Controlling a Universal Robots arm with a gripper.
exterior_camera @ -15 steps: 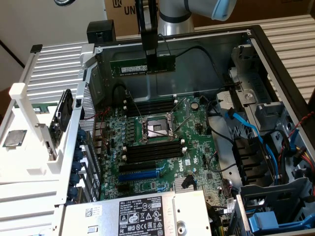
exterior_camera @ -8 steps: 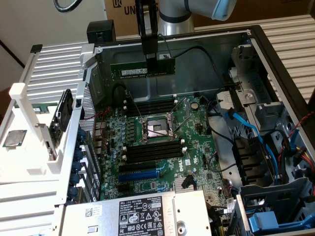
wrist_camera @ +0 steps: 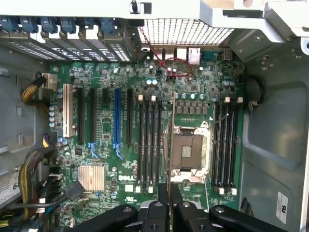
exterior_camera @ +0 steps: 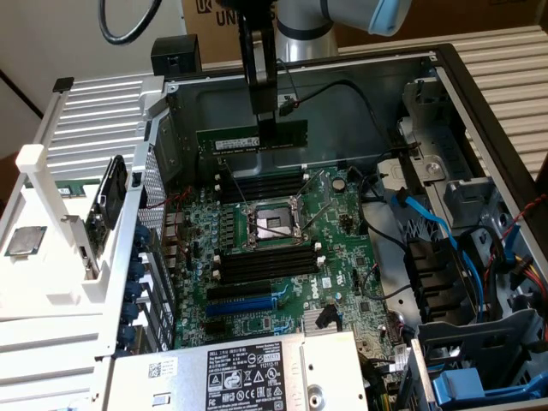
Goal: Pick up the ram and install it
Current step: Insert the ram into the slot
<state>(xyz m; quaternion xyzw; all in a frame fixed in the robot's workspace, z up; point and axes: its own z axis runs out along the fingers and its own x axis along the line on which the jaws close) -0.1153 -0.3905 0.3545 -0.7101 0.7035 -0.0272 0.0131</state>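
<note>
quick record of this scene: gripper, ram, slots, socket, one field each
gripper: shut on the ram, up over the open case
ram: held on edge, long side level, above the motherboard, not in any slot
black slots: one bank on each side of the cpu socket, both look empty
cpu socket: bare, no cooler over it
blue slot: empty, on the board away from the ram

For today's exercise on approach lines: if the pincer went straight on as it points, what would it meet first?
Probably a black slot beside the CPU socket, met by the ram the pincer holds; depth is unclear.
</note>
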